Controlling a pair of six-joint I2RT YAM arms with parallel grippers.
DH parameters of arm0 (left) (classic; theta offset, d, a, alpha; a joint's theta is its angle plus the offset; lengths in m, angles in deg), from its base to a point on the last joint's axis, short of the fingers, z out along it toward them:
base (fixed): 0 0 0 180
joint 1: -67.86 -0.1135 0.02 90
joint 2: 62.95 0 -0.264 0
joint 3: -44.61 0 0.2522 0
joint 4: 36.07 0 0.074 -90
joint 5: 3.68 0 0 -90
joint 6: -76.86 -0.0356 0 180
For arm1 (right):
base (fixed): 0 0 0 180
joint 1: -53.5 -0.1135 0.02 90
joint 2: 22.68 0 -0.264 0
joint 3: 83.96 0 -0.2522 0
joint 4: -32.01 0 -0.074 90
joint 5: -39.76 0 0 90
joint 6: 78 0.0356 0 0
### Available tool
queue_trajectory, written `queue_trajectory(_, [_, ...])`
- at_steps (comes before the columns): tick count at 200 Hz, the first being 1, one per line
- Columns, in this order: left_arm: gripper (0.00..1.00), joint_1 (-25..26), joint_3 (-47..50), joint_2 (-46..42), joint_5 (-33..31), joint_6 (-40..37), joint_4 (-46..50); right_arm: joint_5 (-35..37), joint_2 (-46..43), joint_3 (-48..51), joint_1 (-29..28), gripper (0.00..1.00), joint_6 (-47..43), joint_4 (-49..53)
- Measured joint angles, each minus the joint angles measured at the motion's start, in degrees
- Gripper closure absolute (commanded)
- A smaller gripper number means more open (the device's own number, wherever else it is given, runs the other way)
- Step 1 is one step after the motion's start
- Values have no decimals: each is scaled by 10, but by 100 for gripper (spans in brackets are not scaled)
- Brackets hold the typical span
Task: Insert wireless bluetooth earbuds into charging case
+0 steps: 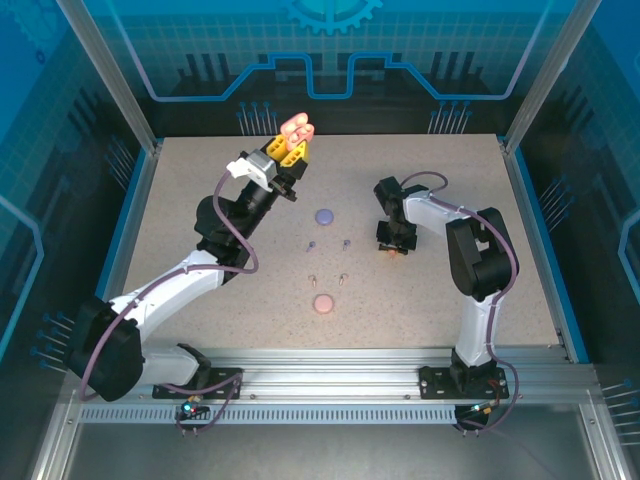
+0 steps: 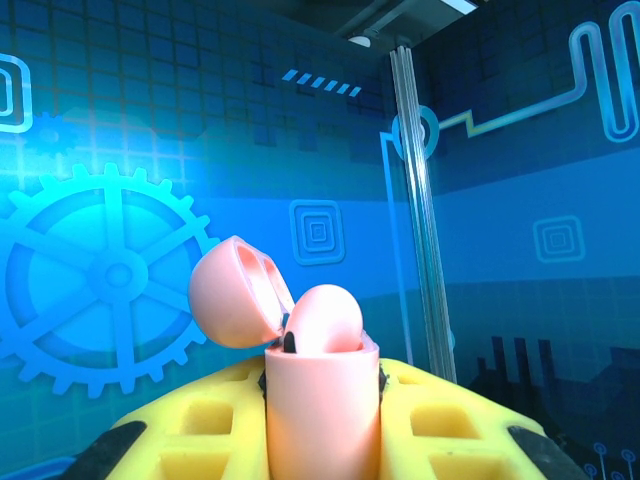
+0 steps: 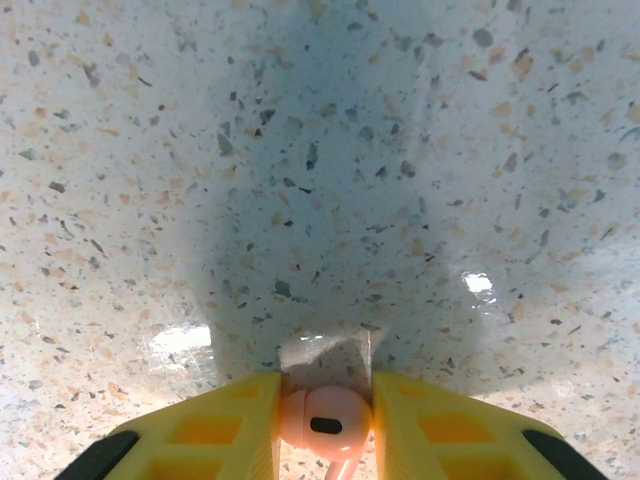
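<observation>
The right pincer [image 3: 325, 388] is clamping the salmon earbud [image 3: 322, 422] between its pads, down at the table [image 3: 300, 150]; the left pincer [image 1: 290, 152] is gripping the open salmon case [image 2: 320, 420] aloft.

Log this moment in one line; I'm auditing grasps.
left gripper: holding open salmon case aloft | right gripper: pinching salmon earbud on table

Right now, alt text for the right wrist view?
A salmon earbud is pinched between the right gripper's yellow fingers at the bottom edge. Beyond it lies a speckled table, shadowed in the middle.
</observation>
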Motion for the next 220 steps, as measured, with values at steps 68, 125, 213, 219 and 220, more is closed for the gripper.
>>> queue_trajectory(68, [100,0,0,4,0,0,0,19,-23,32,1,74,-30,-35])
queue_trajectory(125, [100,0,0,4,5,1,0,50,-102,89,6,74,-55,-89])
queue_trajectory(213, [100,0,-2,16,6,2,-2,81,-303,17,-48,72,-124,-146])
queue_trajectory(219, [100,0,-3,16,6,2,-3,82,-310,4,-54,72,-129,-149])
queue_trajectory(220, [100,0,-3,16,6,2,-3,82,-311,2,-55,72,-130,-149])
